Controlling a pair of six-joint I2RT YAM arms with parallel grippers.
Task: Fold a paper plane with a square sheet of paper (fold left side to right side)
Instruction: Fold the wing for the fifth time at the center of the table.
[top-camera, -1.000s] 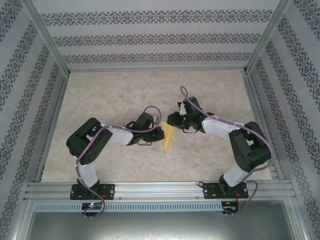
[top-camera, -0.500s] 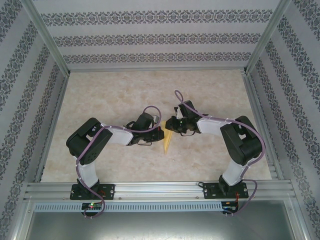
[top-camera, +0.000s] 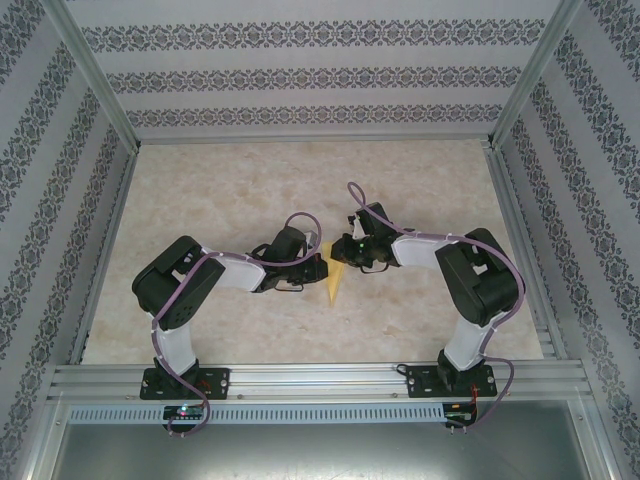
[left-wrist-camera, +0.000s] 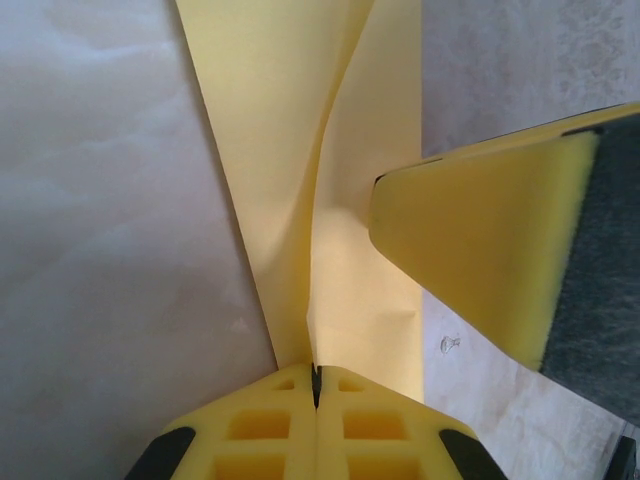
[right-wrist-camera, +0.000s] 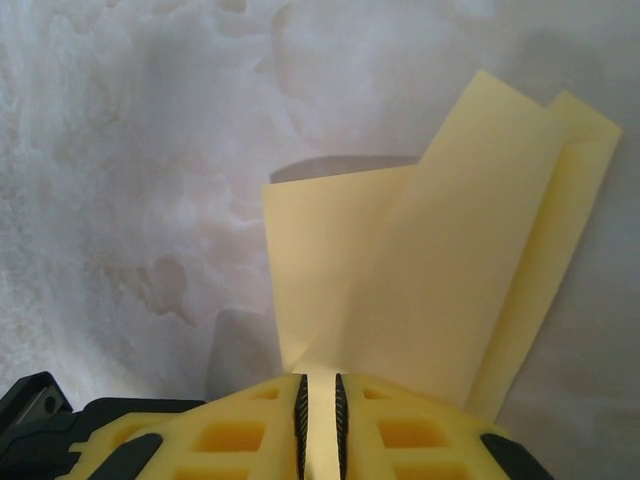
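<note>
The paper plane (top-camera: 333, 284) is a slim, pointed yellow wedge lying on the table between my two arms. My left gripper (top-camera: 319, 266) comes at it from the left. In the left wrist view this gripper (left-wrist-camera: 316, 378) is shut on the near end of the paper (left-wrist-camera: 280, 140), where two raised flaps meet. My right gripper (top-camera: 344, 253) reaches in from the right, and one of its fingers (left-wrist-camera: 470, 260) touches the right flap. In the right wrist view the right gripper (right-wrist-camera: 320, 395) has its jaws a narrow gap apart, not yet closed on the paper (right-wrist-camera: 450, 260).
The marbled beige table (top-camera: 220, 190) is walled by patterned panels on three sides. An aluminium rail (top-camera: 320, 378) carrying both arm bases runs along the near edge. Purple cables loop over both wrists.
My right arm has come down toward the paper and its jaws have narrowed a little. The left arm and its grip have not moved.
</note>
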